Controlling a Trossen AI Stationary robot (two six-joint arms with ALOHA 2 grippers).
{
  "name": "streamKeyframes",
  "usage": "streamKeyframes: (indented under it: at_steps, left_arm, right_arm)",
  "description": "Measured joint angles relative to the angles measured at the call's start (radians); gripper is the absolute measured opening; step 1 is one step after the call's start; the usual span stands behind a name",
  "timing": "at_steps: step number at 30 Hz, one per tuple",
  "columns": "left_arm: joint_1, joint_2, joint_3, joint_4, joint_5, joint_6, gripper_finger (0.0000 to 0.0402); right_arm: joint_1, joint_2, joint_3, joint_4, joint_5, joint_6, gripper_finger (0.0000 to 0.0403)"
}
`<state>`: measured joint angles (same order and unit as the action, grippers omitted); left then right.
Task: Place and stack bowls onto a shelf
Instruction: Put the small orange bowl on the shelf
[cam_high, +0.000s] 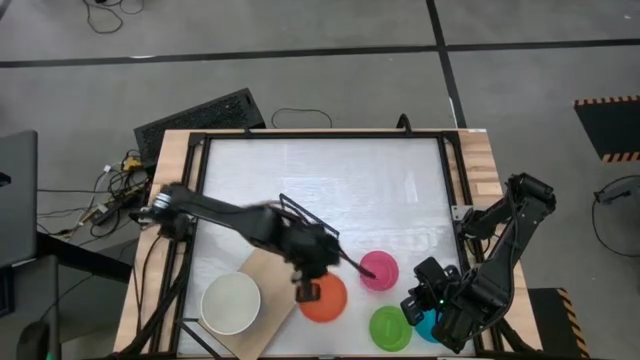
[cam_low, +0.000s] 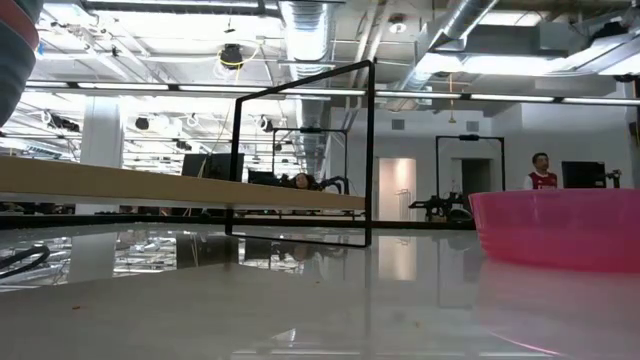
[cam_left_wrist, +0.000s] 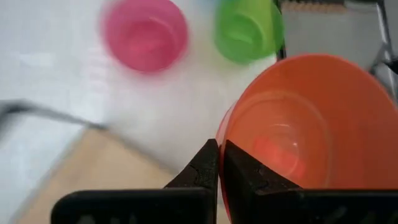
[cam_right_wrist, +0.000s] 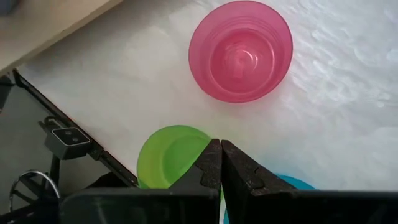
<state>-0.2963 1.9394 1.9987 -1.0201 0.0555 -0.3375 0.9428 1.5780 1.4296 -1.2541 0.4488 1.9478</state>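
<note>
My left gripper (cam_high: 305, 291) is over the table's near middle, shut on a red bowl (cam_high: 324, 299). Just left of it lies the light-wood shelf (cam_high: 268, 275) with its black wire frame (cam_high: 300, 215). A cream-white bowl (cam_high: 230, 303) stands on the board's near-left part. A magenta bowl (cam_high: 378, 270), a lime green bowl (cam_high: 388, 328) and a cyan bowl (cam_high: 432, 326) stand upright on the white tabletop at the near right. My right gripper (cam_right_wrist: 219, 160) hangs shut above the gap between the lime green bowl (cam_right_wrist: 166, 154) and the cyan bowl (cam_right_wrist: 300, 183), holding nothing. My left gripper pinches the red bowl's rim (cam_left_wrist: 222, 142) between its fingers, one finger (cam_left_wrist: 249, 177) inside the bowl and the other (cam_left_wrist: 202, 171) outside. The fingers come slanting down from the table's left. The bowl hangs tilted, its opening turned up toward the wrist, lifted off the table.
In the low view the shelf board (cam_low: 150, 183) and its wire frame (cam_low: 305, 150) stand across the table, with the magenta bowl (cam_low: 555, 230) close at the right. A dark computer case lies beyond the table's far-left corner.
</note>
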Motion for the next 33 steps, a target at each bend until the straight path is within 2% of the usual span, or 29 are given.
streamKeyframes:
  at_steps: [4, 8, 11, 18, 23, 33]
  left_arm:
    - [0.024, -0.124, -0.037, -0.068, -0.112, -0.003, 0.0]
    - [0.072, -0.274, -0.179, -0.083, -0.104, -0.074, 0.0]
    - [0.093, -0.414, -0.353, -0.033, -0.124, -0.12, 0.0]
    - [0.202, -0.649, -0.859, 0.32, -0.132, -0.3, 0.0]
    - [0.276, -0.678, -1.071, 0.445, -0.1, -0.401, 0.0]
    - [0.336, -0.678, -1.174, 0.455, -0.147, -0.393, 0.0]
  right_arm:
    - [0.0, 0.0, 0.0, -0.004, 0.009, -0.024, 0.0025]
    - [0.0, 0.0, 0.0, -0.013, 0.044, -0.038, 0.0025]
    - [0.0, 0.0, 0.0, -0.034, 0.055, -0.045, 0.0025]
    - [-0.014, 0.0, 0.0, -0.056, 0.055, -0.046, 0.0025]
    - [-0.017, 0.0, 0.0, -0.068, 0.054, -0.046, 0.0025]
    - [-0.042, 0.0, 0.0, -0.104, 0.053, -0.046, 0.0025]
